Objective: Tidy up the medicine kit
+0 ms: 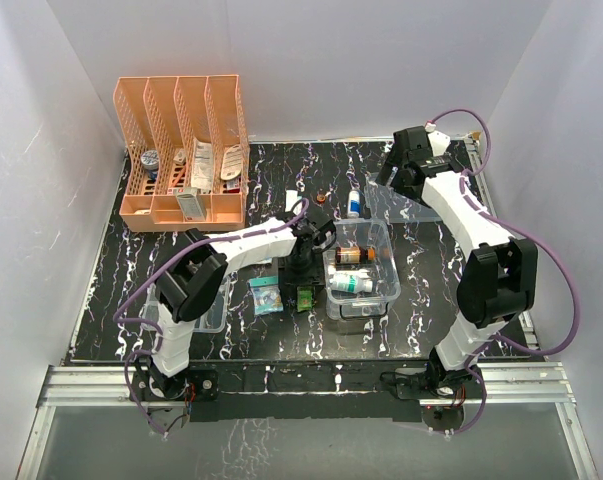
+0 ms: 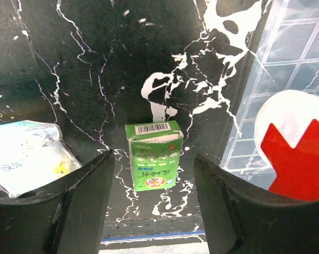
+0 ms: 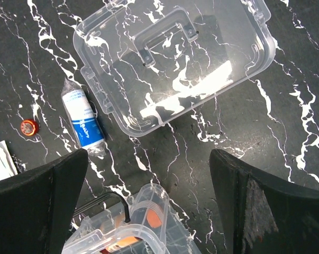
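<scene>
The red cross (image 2: 299,159) on the medicine kit (image 2: 286,63) runs off the left wrist view's right edge. The left pincer (image 2: 154,159) partly hides a clear pouch (image 2: 27,153). Items in the orange file rack (image 1: 226,110) are too small to tell.

Medicine kit (image 1: 395,275) sits right of centre on the table (image 1: 431,290), two bottles (image 1: 353,283) lying in it. Its lid (image 3: 217,47) lies flat behind it, to the right. A small bottle (image 3: 83,123) lies just left of the lid, and a cap (image 3: 29,126) lies farther left. A carton (image 2: 154,156) and a packet (image 2: 24,153) lie left of the kit, carton nearer. The file rack (image 1: 186,130) stands in the far left corner.
</scene>
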Available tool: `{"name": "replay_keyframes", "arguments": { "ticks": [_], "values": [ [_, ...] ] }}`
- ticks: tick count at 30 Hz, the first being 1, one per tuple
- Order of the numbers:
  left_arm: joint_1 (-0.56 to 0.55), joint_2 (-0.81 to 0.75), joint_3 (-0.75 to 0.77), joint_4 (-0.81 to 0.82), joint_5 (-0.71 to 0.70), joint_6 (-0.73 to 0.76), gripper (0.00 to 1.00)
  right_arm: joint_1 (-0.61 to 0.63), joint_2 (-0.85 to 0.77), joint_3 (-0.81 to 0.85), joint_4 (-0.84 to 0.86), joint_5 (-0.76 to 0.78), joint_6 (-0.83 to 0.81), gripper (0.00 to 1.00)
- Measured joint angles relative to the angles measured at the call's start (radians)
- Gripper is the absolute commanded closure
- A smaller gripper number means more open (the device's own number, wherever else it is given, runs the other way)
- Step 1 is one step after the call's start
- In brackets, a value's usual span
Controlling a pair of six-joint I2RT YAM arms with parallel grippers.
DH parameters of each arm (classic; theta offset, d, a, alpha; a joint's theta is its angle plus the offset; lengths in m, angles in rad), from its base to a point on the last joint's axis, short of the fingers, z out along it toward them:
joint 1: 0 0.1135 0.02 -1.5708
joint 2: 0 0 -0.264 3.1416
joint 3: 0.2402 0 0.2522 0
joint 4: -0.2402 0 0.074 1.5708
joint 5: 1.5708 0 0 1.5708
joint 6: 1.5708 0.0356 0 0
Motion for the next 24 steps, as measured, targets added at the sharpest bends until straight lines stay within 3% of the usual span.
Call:
{"name": "replay_keyframes", "arguments": {
  "ticks": [7, 12, 24],
  "values": [
    [-0.011, 0.005, 0.005, 0.000, 0.000, -0.019, 0.48, -0.001, -0.003, 0.000, 0.019, -0.005, 0.011, 0.02],
    [-0.014, 0.005, -0.008, -0.001, -0.001, -0.025, 0.59, -0.008, -0.003, 0.000, 0.022, -0.010, 0.013, 0.02],
    [-0.014, 0.005, -0.018, -0.002, -0.007, -0.017, 0.71, -0.013, -0.004, -0.031, 0.029, -0.024, 0.034, 0.02]
  ]
}}
